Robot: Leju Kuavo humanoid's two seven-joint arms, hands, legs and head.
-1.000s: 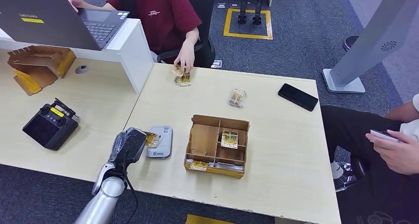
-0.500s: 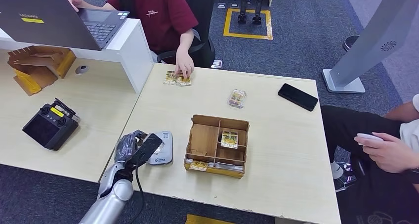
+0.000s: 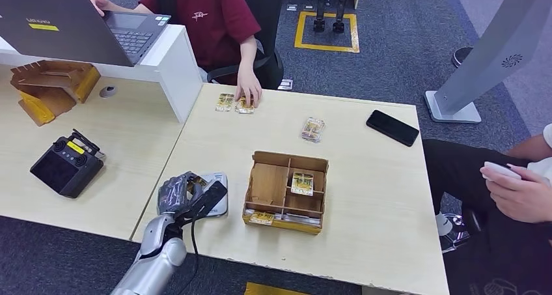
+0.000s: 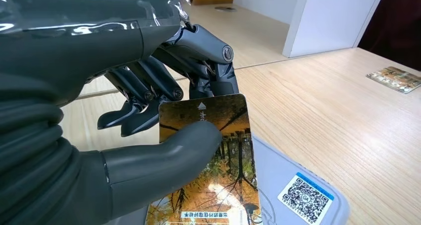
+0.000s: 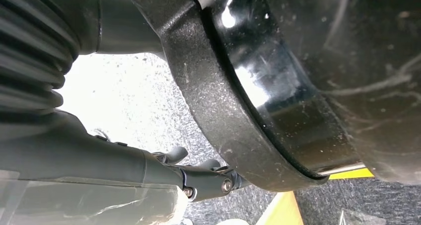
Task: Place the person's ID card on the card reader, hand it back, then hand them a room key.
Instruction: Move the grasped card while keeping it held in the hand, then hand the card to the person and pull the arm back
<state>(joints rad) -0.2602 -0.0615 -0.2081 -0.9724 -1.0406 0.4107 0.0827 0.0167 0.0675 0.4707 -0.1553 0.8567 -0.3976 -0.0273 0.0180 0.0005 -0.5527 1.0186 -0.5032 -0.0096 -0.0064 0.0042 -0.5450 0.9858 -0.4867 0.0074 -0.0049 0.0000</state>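
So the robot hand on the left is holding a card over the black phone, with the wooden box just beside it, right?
Not quite. The left robot hand holds the card over the grey card reader, not the black phone, which lies at the table's far side. The left wrist view shows the reader under the card. The wooden box is indeed beside it.

Head view looks down over the table (image 3: 364,197); wrist views sit close.
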